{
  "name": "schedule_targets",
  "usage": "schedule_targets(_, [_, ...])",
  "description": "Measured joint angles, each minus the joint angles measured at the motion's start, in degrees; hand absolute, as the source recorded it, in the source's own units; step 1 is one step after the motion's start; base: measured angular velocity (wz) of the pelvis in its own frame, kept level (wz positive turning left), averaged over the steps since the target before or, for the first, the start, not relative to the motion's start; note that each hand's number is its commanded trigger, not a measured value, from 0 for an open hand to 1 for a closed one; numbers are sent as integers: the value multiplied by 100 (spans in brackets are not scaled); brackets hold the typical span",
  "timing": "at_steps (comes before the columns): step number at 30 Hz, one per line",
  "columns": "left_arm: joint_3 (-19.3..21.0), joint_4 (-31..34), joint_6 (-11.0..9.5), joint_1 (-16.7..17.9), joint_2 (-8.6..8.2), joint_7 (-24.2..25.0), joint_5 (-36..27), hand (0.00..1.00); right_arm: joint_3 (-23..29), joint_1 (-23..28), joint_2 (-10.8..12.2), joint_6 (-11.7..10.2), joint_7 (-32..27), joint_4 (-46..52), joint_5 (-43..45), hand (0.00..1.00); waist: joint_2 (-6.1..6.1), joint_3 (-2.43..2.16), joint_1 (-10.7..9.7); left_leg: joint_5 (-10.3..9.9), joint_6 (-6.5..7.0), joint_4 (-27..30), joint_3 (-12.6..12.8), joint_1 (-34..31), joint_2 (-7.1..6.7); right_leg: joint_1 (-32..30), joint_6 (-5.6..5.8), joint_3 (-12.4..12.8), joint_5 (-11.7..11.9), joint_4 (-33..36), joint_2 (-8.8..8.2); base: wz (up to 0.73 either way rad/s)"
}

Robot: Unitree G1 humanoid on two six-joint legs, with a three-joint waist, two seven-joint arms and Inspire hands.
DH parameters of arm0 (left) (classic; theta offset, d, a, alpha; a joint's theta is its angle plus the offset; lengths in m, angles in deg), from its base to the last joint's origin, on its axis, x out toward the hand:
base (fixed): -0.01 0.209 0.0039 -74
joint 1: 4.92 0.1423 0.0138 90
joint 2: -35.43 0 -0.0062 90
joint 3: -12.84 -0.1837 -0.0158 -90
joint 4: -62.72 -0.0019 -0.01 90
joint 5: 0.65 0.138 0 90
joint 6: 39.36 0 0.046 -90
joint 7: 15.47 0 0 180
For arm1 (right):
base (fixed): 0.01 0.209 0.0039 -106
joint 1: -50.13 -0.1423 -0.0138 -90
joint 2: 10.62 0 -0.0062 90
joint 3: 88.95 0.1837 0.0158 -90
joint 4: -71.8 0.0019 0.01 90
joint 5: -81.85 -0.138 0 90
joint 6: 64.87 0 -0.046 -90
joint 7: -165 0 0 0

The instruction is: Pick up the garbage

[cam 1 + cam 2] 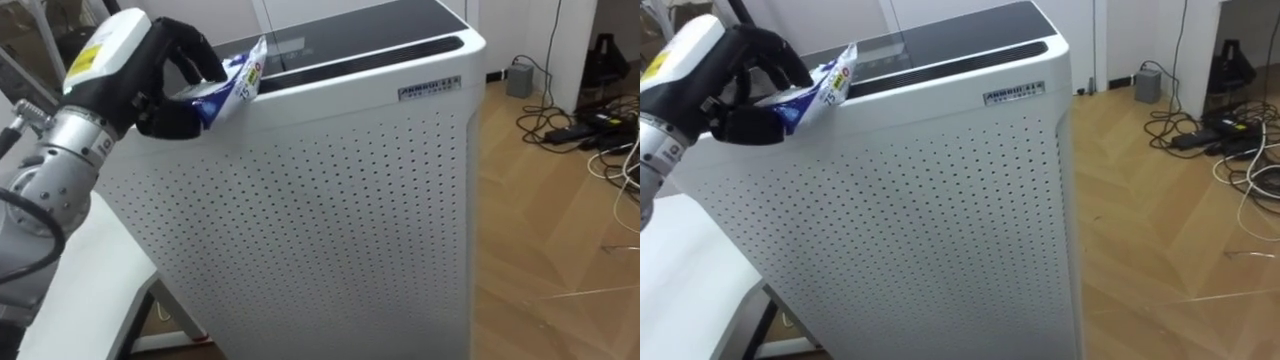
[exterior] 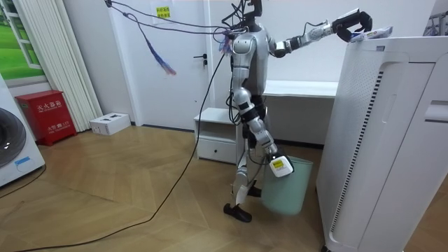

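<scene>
The wrapper [image 1: 238, 80] is at the purifier's [image 1: 330, 200] top edge, a table [image 1: 95, 285] leftward.

The wrapper [image 1: 236, 78] hides only its lower end; the rest sticks out of the curled grip of the left robot hand [image 1: 168, 85]. The purifier [image 1: 330, 220] loses its base to the lower edge, and the worktop [image 1: 90, 290] runs out at the lower left corner. In the room view the right robot hand [image 2: 280, 166] is too small to read — it covers part of the bin [image 2: 292, 192].
</scene>
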Motion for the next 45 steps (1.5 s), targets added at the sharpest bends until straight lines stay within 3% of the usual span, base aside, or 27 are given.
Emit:
schedule_targets(4, [1,168,28,1,0,2,12,100,1,-33,-2,-1,-59,0,-7,100,0,0,28,0,0,-1,1,-30,-2,-14,0,-68,0,-9,-1,4])
schedule_targets(7, [-2,628,205,88,-1,3,17,100,-30,-68,3,-22,-123,63,-82,100,-11,8,54,0,0,-1,-25,-127,-6,-89,-3,-126,2,1,-5,9])
schedule_targets(11, [-9,1042,202,277,-12,-93,2,100,-67,-81,7,-22,-193,316,-189,100,-18,12,100,-3,5,0,-28,-156,-31,-113,1,-150,3,14,-37,3])
schedule_targets(16, [201,1813,197,904,-101,-254,-231,100,-211,-102,-6,-23,-197,991,-235,100,-32,4,99,0,11,-48,-31,-210,-46,-184,5,-175,4,37,-57,0])
schedule_targets(20, [333,2472,192,1570,-378,-244,-576,100,-237,-145,29,-25,-224,1216,-598,100,-88,-35,62,5,18,-79,-54,-178,-74,-138,8,-292,6,18,-75,10])
schedule_targets(22, [339,2721,104,1904,-495,-244,-626,100,-317,-166,36,-25,-262,1274,-689,100,-134,-33,62,7,22,-123,-55,-107,-78,-69,12,-337,8,11,-76,11])
schedule_targets(29, [123,2940,-99,2218,-504,-152,-1066,100,-477,-199,15,-58,-343,1345,-937,100,-178,-19,174,49,74,-156,-28,-108,-80,-79,32,-349,12,12,-144,1])
schedule_targets(31, [15,2999,-172,2323,-503,79,-1132,100,-505,-199,-15,-58,-350,1345,-965,100,-180,-17,176,64,97,-155,-31,-122,-84,-86,58,-353,10,12,-166,2])
schedule_targets(36, [-863,3008,-82,2647,-474,1049,-1116,100,-690,-244,11,-106,-348,1350,-992,100,-164,-25,157,92,145,-18,-24,-427,-80,-316,98,-352,37,92,-166,1])
schedule_targets(45, [-1006,3024,-99,2661,-473,1623,-1120,100,-724,-277,-26,-137,-377,1349,-908,100,-191,-5,170,116,192,38,-23,-600,-91,-516,124,-290,53,206,-177,0])
